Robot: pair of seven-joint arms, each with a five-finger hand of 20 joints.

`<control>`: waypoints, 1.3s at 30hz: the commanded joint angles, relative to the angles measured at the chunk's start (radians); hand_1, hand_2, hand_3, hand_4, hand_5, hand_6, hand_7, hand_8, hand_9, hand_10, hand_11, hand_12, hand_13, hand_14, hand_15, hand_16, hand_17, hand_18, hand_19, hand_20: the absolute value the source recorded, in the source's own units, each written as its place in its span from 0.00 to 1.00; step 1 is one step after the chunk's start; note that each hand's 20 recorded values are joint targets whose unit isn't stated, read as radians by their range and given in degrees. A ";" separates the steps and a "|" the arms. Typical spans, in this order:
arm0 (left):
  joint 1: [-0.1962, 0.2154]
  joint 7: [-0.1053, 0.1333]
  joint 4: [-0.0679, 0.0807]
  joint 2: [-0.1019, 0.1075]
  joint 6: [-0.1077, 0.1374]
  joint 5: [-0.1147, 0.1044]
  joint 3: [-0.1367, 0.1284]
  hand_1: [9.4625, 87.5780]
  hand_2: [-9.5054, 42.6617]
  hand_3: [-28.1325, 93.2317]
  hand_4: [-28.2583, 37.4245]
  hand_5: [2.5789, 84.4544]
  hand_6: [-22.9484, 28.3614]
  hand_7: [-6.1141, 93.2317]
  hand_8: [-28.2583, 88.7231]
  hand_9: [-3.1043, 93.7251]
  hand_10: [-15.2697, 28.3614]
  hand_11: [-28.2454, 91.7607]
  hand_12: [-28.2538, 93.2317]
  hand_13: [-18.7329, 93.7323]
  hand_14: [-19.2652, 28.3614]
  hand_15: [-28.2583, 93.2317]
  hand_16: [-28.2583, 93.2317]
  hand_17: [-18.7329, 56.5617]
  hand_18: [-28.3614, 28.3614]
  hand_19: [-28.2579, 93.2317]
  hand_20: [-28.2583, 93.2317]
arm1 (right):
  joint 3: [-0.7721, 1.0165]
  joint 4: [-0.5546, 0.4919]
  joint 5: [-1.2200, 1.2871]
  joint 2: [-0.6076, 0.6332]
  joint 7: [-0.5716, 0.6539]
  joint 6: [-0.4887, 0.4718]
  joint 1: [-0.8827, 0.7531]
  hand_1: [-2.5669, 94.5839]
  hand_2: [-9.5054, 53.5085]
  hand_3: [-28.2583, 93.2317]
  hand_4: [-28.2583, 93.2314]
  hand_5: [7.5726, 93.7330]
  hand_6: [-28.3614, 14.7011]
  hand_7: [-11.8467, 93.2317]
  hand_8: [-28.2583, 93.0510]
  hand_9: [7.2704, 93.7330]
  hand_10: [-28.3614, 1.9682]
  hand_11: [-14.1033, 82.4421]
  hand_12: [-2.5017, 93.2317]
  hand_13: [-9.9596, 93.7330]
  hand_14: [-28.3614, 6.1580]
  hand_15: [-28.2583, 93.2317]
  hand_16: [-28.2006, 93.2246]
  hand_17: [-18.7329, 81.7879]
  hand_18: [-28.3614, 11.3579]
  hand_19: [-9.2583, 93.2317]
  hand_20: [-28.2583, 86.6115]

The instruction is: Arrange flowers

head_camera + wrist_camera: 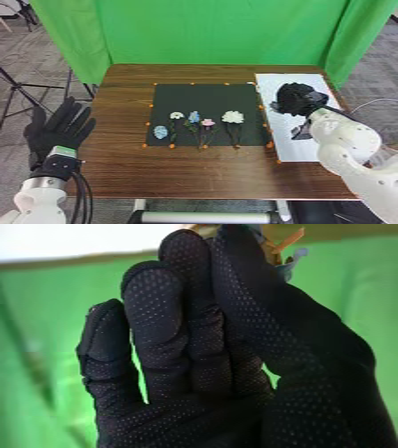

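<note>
Keeps the right hand (300,100) above the white board (284,142) — pinches a partly hidden flower (290,263) between thumb and fingers, blue and tan where visible. Holds the left hand (60,131) wide beyond the left edge of the table (178,180), fingers straight and spread.

Has more flowers on the black mat (195,92): from the left, a blue one (161,132), a small white one (176,115), another blue one (194,117), a pink one (207,122) and a bigger white one (233,117) — with stems toward the near edge. Shows orange dots around the mat and a green curtain (213,35) behind the table.
</note>
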 commanded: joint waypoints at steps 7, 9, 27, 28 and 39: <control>-0.008 -0.023 0.002 -0.010 -0.004 0.013 -0.001 0.22 0.35 0.81 0.00 0.44 0.58 0.20 0.17 0.33 0.65 0.42 0.31 0.34 0.68 0.51 0.17 0.18 0.72 0.46 0.31 | -0.101 -0.021 -0.043 -0.068 -0.019 -0.009 -0.039 0.63 0.00 0.83 0.00 0.71 0.67 0.56 0.31 0.86 0.66 0.36 0.55 0.77 0.64 0.68 0.58 0.52 0.16 0.88 0.59; -0.006 -0.025 0.002 -0.009 0.001 0.016 -0.004 0.22 0.35 0.81 0.00 0.44 0.58 0.20 0.17 0.33 0.65 0.42 0.31 0.34 0.68 0.51 0.17 0.18 0.71 0.46 0.31 | -0.115 -0.013 -0.047 -0.073 -0.023 0.001 -0.039 0.63 0.00 0.83 0.00 0.71 0.67 0.57 0.31 0.86 0.66 0.36 0.56 0.77 0.64 0.68 0.58 0.52 0.16 0.88 0.59; 0.013 -0.008 -0.014 -0.011 0.041 0.010 -0.016 0.23 0.27 0.77 0.00 0.43 0.58 0.20 0.17 0.32 0.65 0.42 0.31 0.30 0.66 0.50 0.17 0.18 0.70 0.45 0.31 | -0.105 -0.050 -0.067 -0.084 -0.002 -0.033 -0.056 0.58 0.00 0.81 0.00 0.68 0.63 0.47 0.23 0.83 0.63 0.29 0.48 0.74 0.58 0.70 0.55 0.50 0.14 0.87 0.58; 0.012 -0.007 -0.017 -0.010 0.057 0.005 -0.015 0.23 0.26 0.78 0.00 0.43 0.58 0.20 0.17 0.32 0.65 0.42 0.31 0.30 0.66 0.50 0.17 0.18 0.70 0.45 0.31 | -0.107 -0.051 -0.061 -0.083 -0.002 -0.024 -0.052 0.57 0.00 0.82 0.00 0.68 0.63 0.46 0.23 0.82 0.63 0.29 0.47 0.74 0.58 0.70 0.54 0.50 0.14 0.87 0.58; 0.008 -0.005 -0.017 -0.006 0.064 -0.002 -0.018 0.23 0.29 0.80 0.00 0.44 0.58 0.21 0.17 0.32 0.65 0.42 0.31 0.30 0.66 0.51 0.17 0.18 0.70 0.45 0.31 | -0.009 -0.103 -0.069 -0.075 0.021 -0.064 -0.098 0.49 0.00 0.88 0.00 0.66 0.63 0.40 0.17 0.72 0.50 0.42 0.29 0.72 0.51 0.74 0.48 0.49 0.13 0.87 0.58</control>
